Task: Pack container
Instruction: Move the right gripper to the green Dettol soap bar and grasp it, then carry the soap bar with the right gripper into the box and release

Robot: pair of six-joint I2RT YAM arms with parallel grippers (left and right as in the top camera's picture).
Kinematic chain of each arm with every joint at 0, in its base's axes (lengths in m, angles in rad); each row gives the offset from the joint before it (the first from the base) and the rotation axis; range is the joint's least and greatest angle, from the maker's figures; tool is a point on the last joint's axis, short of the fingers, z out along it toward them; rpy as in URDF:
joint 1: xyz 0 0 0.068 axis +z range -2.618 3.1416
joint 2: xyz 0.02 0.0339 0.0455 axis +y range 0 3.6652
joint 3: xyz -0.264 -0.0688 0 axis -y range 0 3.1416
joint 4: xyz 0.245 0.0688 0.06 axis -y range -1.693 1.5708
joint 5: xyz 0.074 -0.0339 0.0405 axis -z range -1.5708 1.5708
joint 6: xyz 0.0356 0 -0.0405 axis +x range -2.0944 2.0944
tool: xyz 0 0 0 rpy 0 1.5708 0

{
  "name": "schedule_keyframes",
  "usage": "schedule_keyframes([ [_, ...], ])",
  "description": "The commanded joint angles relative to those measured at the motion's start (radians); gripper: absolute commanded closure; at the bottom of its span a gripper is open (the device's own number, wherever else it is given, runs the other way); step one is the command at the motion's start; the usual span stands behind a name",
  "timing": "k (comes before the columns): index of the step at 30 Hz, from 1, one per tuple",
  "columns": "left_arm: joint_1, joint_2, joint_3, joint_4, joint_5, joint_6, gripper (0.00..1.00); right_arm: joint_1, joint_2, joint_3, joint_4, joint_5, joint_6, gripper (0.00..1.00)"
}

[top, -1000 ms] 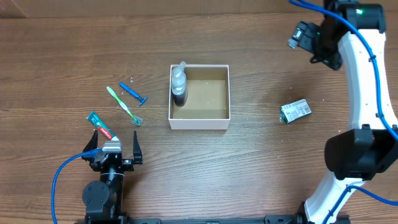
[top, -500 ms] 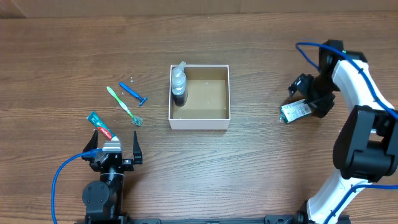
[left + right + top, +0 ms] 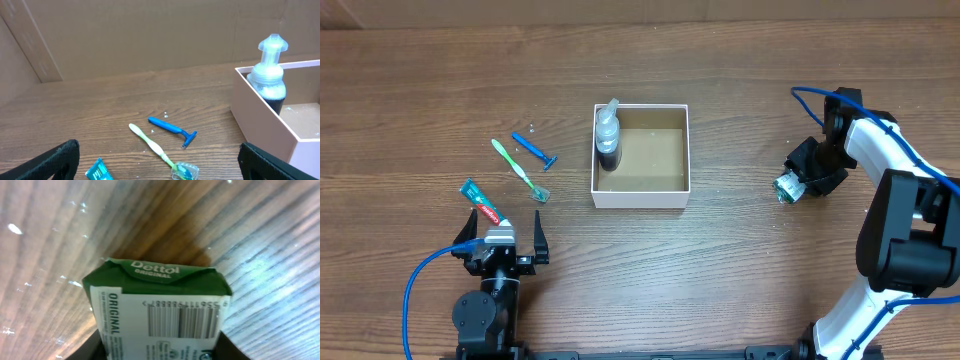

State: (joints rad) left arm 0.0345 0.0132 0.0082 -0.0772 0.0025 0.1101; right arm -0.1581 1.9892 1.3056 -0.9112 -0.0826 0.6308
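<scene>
The container [image 3: 640,196], a white-walled square box with a tan floor, sits mid-table and shows at the right of the left wrist view [image 3: 260,117]. A dark pump bottle [image 3: 608,135] stands in its left side [image 3: 270,75]. At the table's right, my right gripper [image 3: 805,170] is shut on a green and white Dettol soap bar [image 3: 786,187], which rests on the wood. Up close the bar [image 3: 160,305] fills the gap between the dark fingers of that gripper [image 3: 160,352]. My left gripper [image 3: 504,224] stands open and holds nothing, near the front left edge [image 3: 159,162].
Left of the container lie a blue razor [image 3: 535,149], a green toothbrush [image 3: 518,171] with a capped head, and a teal toothpaste tube [image 3: 480,202]. All three show ahead of the left gripper: razor [image 3: 172,130], toothbrush [image 3: 155,147], tube [image 3: 100,171]. A cardboard wall backs the table.
The right arm swung down from the far right corner to the soap bar and its jaws shut on it, turning the bar slightly. The left arm has not moved.
</scene>
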Motion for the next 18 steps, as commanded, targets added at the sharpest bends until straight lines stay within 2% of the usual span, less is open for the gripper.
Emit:
schedule_keyframes([
  [1,0.004,-0.009,-0.003,0.000,-0.006,0.001,0.00,0.002,0.014,-0.028,0.059,-0.036,-0.040,0.69],
  [6,0.004,-0.009,-0.003,0.000,-0.006,0.001,0.00,0.002,-0.016,0.085,0.018,-0.107,-0.175,0.66],
  [12,0.004,-0.009,-0.003,0.000,-0.006,0.001,0.00,0.027,-0.171,0.304,-0.037,-0.618,-0.473,0.60],
  [14,0.004,-0.009,-0.003,0.000,-0.006,0.001,0.00,0.075,-0.210,0.322,-0.018,-0.711,-0.509,0.59],
  [18,0.004,-0.009,-0.003,0.000,-0.006,0.001,0.00,0.262,-0.225,0.321,0.051,-0.715,-0.528,0.59],
])
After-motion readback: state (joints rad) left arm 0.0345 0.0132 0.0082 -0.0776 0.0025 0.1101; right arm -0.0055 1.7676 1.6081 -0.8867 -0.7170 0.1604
